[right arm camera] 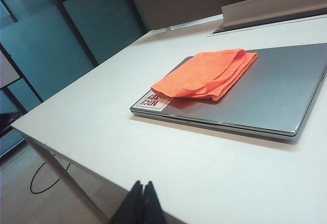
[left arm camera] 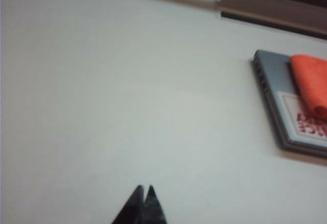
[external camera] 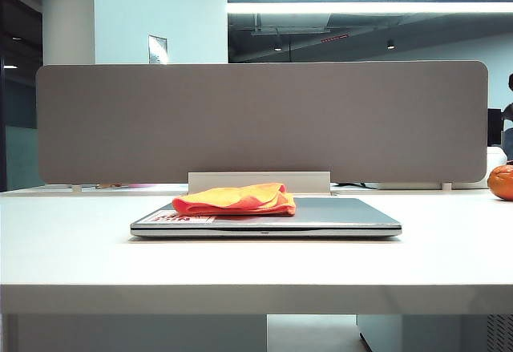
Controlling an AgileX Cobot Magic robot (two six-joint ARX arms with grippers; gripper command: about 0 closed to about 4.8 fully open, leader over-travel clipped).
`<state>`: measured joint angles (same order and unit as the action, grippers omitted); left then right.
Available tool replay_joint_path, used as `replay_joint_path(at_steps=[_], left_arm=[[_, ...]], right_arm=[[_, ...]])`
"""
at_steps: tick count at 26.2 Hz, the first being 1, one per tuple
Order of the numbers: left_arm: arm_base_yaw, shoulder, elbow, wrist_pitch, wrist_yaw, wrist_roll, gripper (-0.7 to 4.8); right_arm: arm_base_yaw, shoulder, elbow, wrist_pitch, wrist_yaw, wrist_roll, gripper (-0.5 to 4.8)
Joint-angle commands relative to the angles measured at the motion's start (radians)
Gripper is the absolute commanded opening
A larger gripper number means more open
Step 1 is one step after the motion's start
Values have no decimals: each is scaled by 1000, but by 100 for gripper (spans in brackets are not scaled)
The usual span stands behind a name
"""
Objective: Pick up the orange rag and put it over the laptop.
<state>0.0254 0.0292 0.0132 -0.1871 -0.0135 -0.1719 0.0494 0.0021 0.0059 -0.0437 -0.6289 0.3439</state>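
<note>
Lying folded on the closed laptop (external camera: 337, 216), the orange rag (external camera: 236, 200) covers its left part. Left gripper (left arm camera: 144, 189) and right gripper (right arm camera: 142, 184) hang clenched, holding nothing, above the white table (external camera: 256, 264).

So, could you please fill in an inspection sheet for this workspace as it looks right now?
Surface: white table, bare around the laptop.
Job's things: orange rag lies folded on the closed laptop lid, toward its stickered corner, covering only part of it.
Clutter: round orange object at the table's far right edge.
Grippers: left claw shut, empty, over bare table beside the laptop; right claw shut, empty, near the table's front edge.
Cables: one dark cable on the floor.
Surroundings: grey divider panel behind the table.
</note>
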Motion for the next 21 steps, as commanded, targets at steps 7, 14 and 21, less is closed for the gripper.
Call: replay_joint_path(at_steps=[7, 14, 21], left_arm=[[0, -25, -5, -12, 0, 91, -6], [-12, -25, -5, -4, 11, 97, -6], [-12, -25, -4, 1, 14, 89, -6]], right_arm=[[-1, -2, -2, 11, 1, -3, -5], [-1, -2, -2, 10, 1, -3, -5], [-1, -2, -2, 10, 1, -3, -5]])
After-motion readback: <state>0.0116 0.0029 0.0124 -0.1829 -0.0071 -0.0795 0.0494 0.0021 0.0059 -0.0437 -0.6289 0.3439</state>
